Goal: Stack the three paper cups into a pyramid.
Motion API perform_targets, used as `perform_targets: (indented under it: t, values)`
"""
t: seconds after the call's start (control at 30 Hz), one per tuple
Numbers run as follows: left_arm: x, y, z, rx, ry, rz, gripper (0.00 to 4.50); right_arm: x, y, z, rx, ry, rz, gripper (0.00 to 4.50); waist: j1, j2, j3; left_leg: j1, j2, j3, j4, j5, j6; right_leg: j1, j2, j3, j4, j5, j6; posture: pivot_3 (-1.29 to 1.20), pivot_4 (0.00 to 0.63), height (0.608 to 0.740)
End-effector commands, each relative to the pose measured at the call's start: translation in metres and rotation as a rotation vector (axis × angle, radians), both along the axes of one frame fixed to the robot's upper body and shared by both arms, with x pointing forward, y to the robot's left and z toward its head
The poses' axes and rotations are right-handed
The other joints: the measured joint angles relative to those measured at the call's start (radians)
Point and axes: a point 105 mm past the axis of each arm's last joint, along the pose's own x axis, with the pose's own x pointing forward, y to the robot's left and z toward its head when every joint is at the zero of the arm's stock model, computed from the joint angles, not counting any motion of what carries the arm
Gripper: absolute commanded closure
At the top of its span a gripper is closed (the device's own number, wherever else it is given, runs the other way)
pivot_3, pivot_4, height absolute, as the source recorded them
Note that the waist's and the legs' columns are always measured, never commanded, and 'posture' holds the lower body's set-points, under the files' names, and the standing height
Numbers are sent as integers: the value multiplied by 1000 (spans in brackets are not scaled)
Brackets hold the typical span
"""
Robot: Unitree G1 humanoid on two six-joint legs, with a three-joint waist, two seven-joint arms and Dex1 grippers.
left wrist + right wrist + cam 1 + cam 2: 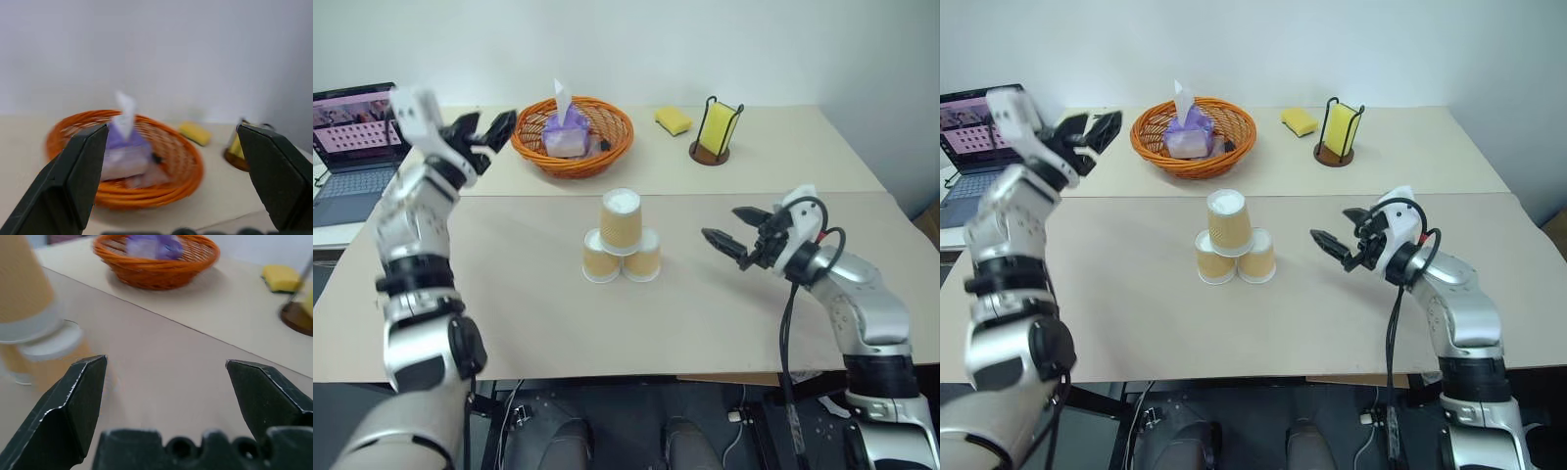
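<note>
You are seeing the three paper cups [621,241] standing as a pyramid on the counter [509,294]; the left gripper [481,130] and right gripper [732,238] are released, empty, well apart, so nothing is disturbing it.

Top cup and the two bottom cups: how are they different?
The top cup rests on the two bottom cups, which stand on the table. The top cup sits alone in the middle; the bottom ones stand side by side, touching. All are tan-orange, upside down.
</note>
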Motion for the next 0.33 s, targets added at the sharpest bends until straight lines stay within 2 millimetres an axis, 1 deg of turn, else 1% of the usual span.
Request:
perform_targets:
  t: [0.03, 0.07, 0.13, 0.2, 0.27, 0.33]
  values:
    - [-30, 49, -19, -26, 8, 333, 41, 18, -27, -3, -84, -51, -252, 0, 1, 0, 0, 0, 0, 0, 0, 0, 0, -1, 0, 0, 0, 0, 0, 0, 150, 740]
    - [-40, 62, -32, -28, 35, 414, 41, 20, -32, -5, -70, -58, -298, 0, 3, -1, 0, -1, 0, 0, 0, 0, 0, -1, 0, 0, 0, 0, 0, 0, 150, 740]
    - [-58, 79, -49, -50, 53, 507, 41, 23, -41, -9, -34, -61, -380, 0, -1, -1, -1, -3, 1, 1, -1, 0, 0, -6, 0, 1, 1, 0, 0, 0, 150, 740]
    - [-70, 84, -57, -41, 57, 550, 41, 23, -45, -12, -4, -60, -416, 0, 0, -1, -1, -8, 0, 3, 0, 0, -1, -12, -1, 1, 3, 0, -1, 0, 150, 740]
    - [-81, 89, -71, -13, 82, 587, 41, 24, -45, -14, 50, -53, -412, 0, 5, -2, -1, -9, 0, 2, 1, 0, -1, -12, -1, 1, 6, 1, -1, 0, 150, 740]
    - [-90, 95, -83, -23, 107, 632, 41, 25, -42, -13, 68, -56, -392, 0, 9, -2, -1, -8, -1, 3, 1, 0, -1, -10, -2, 1, 3, 1, -1, 0, 150, 740]
